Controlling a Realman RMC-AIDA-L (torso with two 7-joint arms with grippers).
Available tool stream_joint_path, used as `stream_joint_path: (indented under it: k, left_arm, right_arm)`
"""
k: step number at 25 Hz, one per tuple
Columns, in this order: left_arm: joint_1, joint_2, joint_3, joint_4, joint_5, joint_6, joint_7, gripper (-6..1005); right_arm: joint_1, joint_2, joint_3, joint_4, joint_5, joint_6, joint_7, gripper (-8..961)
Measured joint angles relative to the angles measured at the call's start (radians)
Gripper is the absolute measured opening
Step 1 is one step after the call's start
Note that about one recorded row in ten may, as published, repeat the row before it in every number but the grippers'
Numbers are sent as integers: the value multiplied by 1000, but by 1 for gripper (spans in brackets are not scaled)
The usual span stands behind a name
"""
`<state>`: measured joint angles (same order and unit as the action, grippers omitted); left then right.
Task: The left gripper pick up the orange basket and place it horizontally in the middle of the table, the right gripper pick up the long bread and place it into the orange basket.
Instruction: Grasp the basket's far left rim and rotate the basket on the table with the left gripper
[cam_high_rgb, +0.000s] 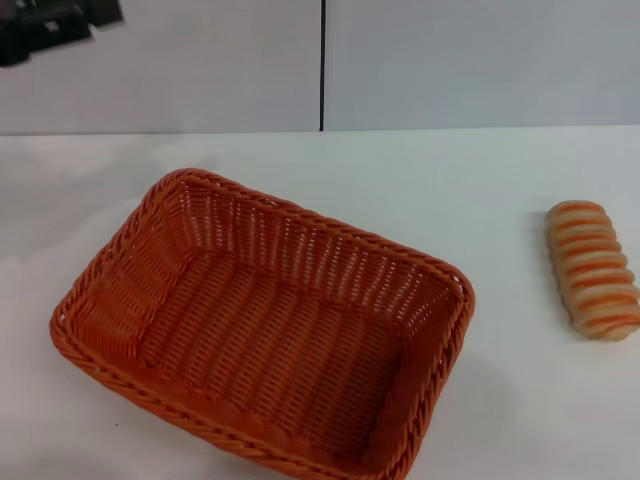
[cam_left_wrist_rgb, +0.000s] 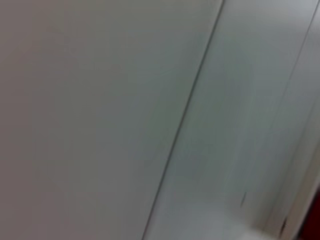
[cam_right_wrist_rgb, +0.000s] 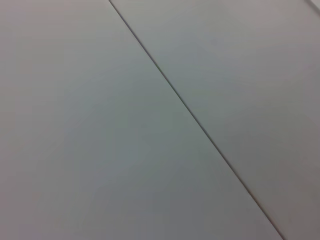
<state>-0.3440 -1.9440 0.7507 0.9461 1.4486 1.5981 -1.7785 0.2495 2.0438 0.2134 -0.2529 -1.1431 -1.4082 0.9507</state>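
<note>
Left gripper sits high at far-left corner by the wall; can't tell if claw's apart or together. Orange basket lies below and to its right on the table, skewed, empty. Long bread farther right, well apart from the basket. Looks like step 1, basket not yet squared; next, drop to rim. Only head view shows objs clearly; left wrist view shows wall and a sliver of basket, right wrist view just wall.

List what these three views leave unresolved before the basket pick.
- Left gripper: head view, cut off by the upper edge and blurred; fingers unreadable.
- Right gripper: in no view.
- Orange basket: near rim cut off by the head view's lower edge.
- Long bread: far right of the head view, close to the edge.
- Both wrist views: mostly wall panels; only a sliver of the basket shows, at the left one's lower right, and no bread.
</note>
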Motion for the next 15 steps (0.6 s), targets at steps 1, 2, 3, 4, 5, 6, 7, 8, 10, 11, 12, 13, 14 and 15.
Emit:
stream_joint_path:
  k: [1, 2, 3, 4, 5, 6, 7, 8, 10, 11, 12, 13, 14, 15]
  left_arm:
    - [-35, -11, -2, 171, 200, 2, -144, 811]
    - [-35, -11, -2, 171, 200, 2, -144, 811]
    - [-35, -11, -2, 171, 200, 2, -144, 811]
    - [-54, -16, -1, 243, 292, 9, -197, 811]
    - [-54, -16, -1, 243, 292, 9, -197, 811]
    - [-54, -16, -1, 243, 292, 9, -197, 811]
    - [-104, -28, 5, 355, 476, 26, -276, 811]
    - [-132, -35, 6, 377, 552, 31, -291, 811]
    - [-152, -39, 6, 386, 601, 36, -297, 811]
    - [-152, -39, 6, 386, 601, 36, -297, 811]
    - [-152, -39, 6, 386, 601, 36, -297, 811]
    - [-202, -55, 6, 390, 718, 61, -298, 811]
    - [-202, -55, 6, 390, 718, 61, -298, 811]
    - [-210, -59, 6, 392, 741, 64, -297, 811]
  right_arm:
    - [0, 0, 0, 0, 0, 0, 0, 633]
    - [0, 0, -1, 0, 0, 0, -1, 633]
    - [0, 0, -1, 0, -4, 0, -2, 633]
    - [-1, 0, -2, -4, -15, -1, -3, 634]
    - [-2, 0, -3, -17, -56, -3, -5, 634]
    - [-2, 0, -3, -17, -56, -3, -5, 634]
    - [-3, 0, -3, -26, -86, -4, -5, 635]
    - [-3, -1, -3, -40, -126, -5, -4, 635]
    - [-2, -1, -3, -46, -140, -5, -2, 636]
    - [-2, -1, -3, -46, -140, -5, -2, 636]
    - [-1, -2, -3, -47, -141, -6, 0, 635]
    - [0, -2, -3, -47, -141, -8, 5, 635]
    - [0, -2, -3, -47, -141, -8, 5, 635]
    - [1, -2, -3, -47, -142, -8, 9, 634]
